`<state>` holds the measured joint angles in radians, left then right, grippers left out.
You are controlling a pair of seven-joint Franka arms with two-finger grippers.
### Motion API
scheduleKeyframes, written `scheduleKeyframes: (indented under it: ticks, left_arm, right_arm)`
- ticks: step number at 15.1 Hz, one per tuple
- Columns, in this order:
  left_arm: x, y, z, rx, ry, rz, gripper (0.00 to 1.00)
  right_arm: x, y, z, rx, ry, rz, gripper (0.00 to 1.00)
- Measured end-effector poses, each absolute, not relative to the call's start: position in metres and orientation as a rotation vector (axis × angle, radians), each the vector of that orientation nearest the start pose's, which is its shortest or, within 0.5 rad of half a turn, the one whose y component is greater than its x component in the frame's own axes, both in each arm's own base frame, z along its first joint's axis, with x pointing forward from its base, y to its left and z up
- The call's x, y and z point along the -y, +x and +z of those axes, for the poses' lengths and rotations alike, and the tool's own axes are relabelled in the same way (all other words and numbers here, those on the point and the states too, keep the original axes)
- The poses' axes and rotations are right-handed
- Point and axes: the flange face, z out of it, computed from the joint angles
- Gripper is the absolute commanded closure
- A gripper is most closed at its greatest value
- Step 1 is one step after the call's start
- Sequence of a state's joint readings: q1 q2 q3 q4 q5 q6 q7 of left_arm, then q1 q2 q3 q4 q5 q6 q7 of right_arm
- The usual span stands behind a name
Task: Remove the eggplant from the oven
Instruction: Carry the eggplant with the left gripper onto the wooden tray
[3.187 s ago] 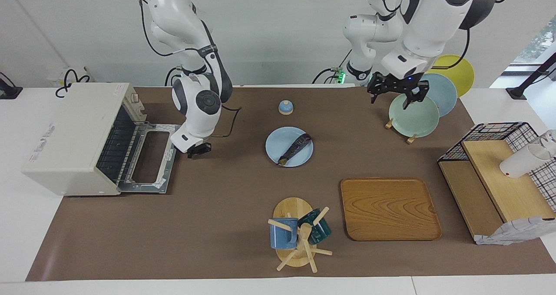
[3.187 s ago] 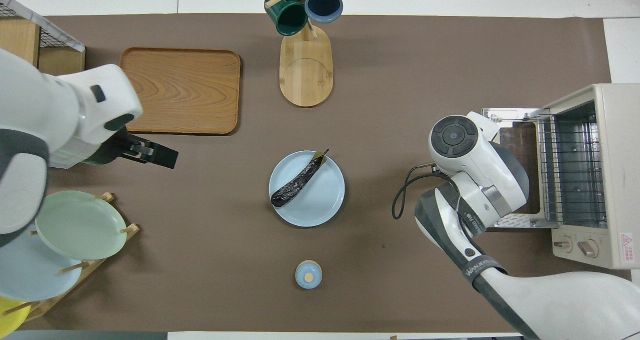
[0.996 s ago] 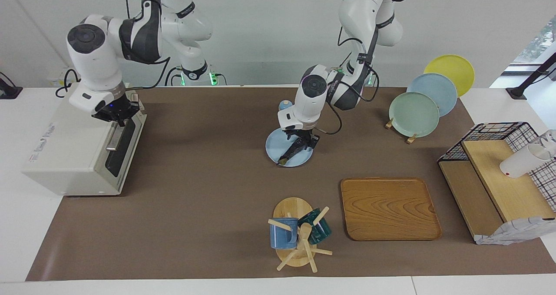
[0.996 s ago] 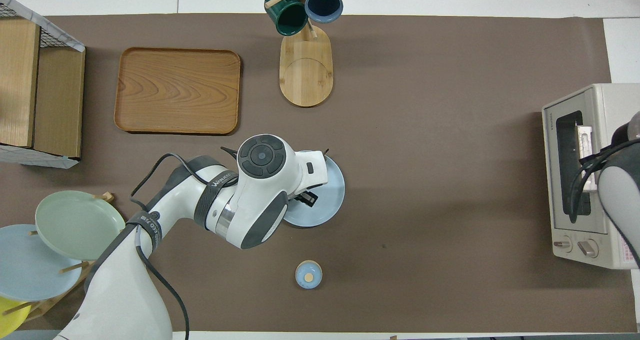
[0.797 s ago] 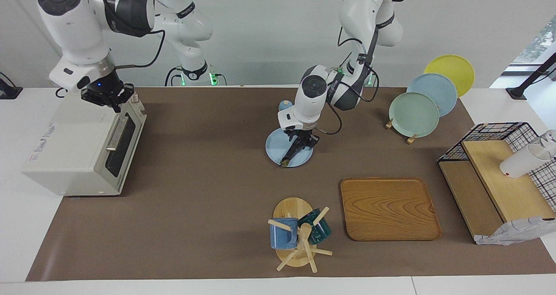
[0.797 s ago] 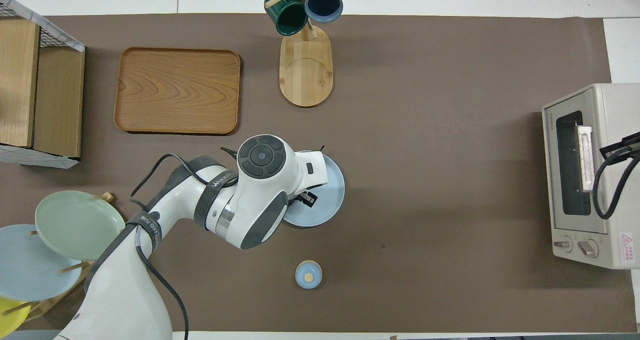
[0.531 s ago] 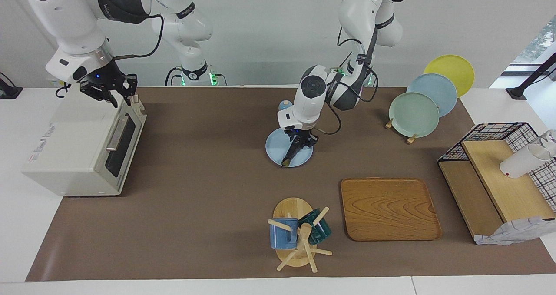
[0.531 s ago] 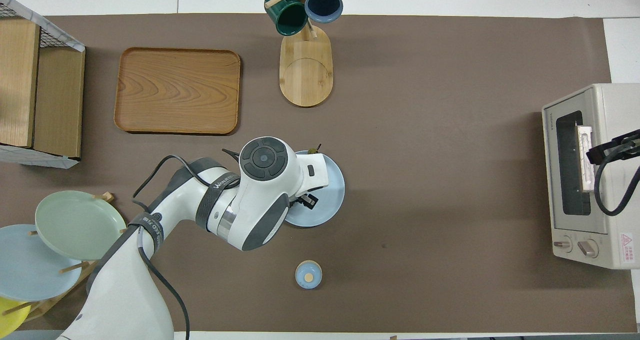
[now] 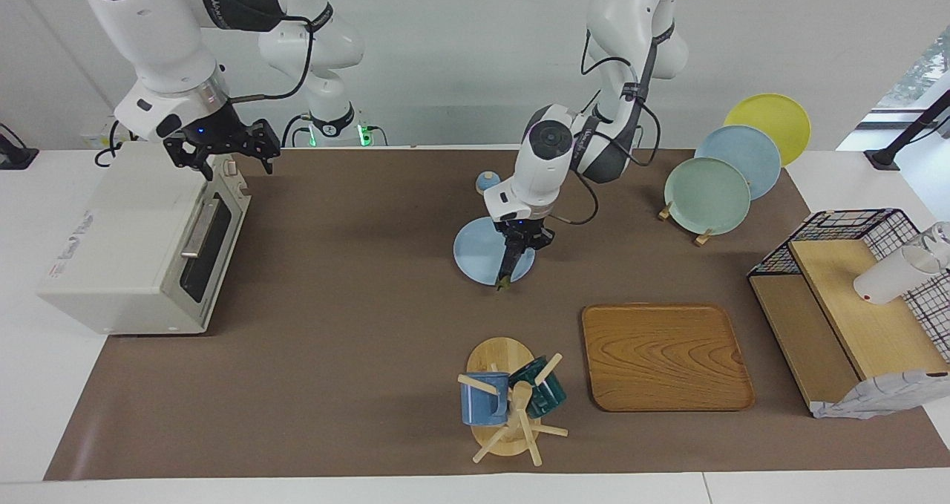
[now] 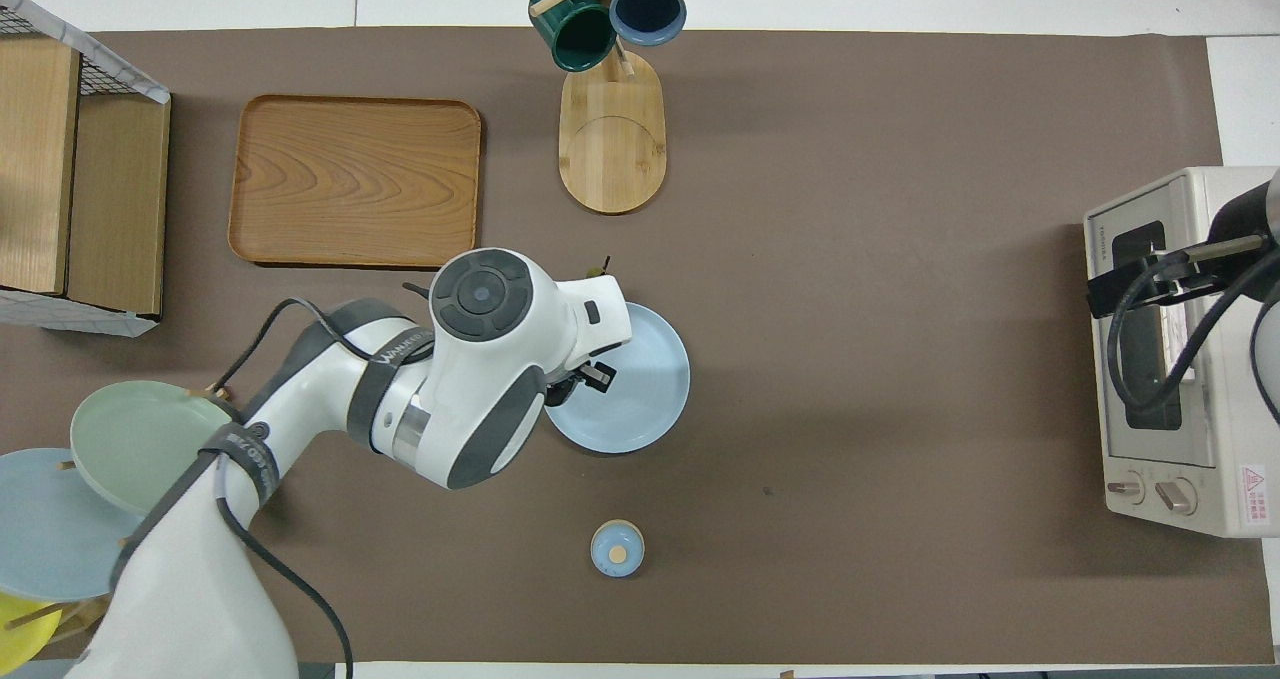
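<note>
Dark purple, long thin eggplant [image 9: 509, 266] hangs nearly level, stem toward the mug rack, clamped in the left pincer [image 9: 519, 245] over the pale-blue round plate [image 9: 475, 259]; the right pincer [image 9: 221, 151] hovers spread over the closed cream-white toaster oven [image 9: 126, 237].

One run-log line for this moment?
left gripper: holds eggplant above plate | right gripper: open, over oven | door shut

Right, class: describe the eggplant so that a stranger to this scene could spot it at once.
Start at the light blue plate in the middle of the brown mat. Over its edge hangs the left end effector, shut on the eggplant. It is the only long, thin, dark thing there, with a small greenish stem at the end toward the mug rack.
</note>
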<state>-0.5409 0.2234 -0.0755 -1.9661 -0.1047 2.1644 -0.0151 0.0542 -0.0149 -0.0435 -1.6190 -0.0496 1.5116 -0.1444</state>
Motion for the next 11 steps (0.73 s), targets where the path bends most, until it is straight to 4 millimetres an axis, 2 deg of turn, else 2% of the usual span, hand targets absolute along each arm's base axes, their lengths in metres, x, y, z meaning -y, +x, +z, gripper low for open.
scheduleKeyframes:
  ticks: [3, 6, 8, 11]
  left_arm:
    - [0.293, 0.529, 0.409, -0.677, -3.183, 0.094, 1.0]
    - [0.223, 0.58, 0.439, -0.436, -3.279, 0.045, 1.0]
    - [0.178, 0.609, 0.442, -0.3, -3.31, 0.021, 1.0]
    - [0.135, 0.641, 0.424, -0.178, -3.321, 0.07, 1.0]
  right_arm:
    - [0.012, 0.542, 0.608, 0.208, -3.164, 0.143, 0.0]
    - [0.013, 0.542, 0.608, 0.19, -3.164, 0.142, 0.0]
    - [0.015, 0.542, 0.608, 0.127, -3.169, 0.141, 0.0]
    - [0.02, 0.542, 0.608, 0.092, -3.171, 0.137, 0.0]
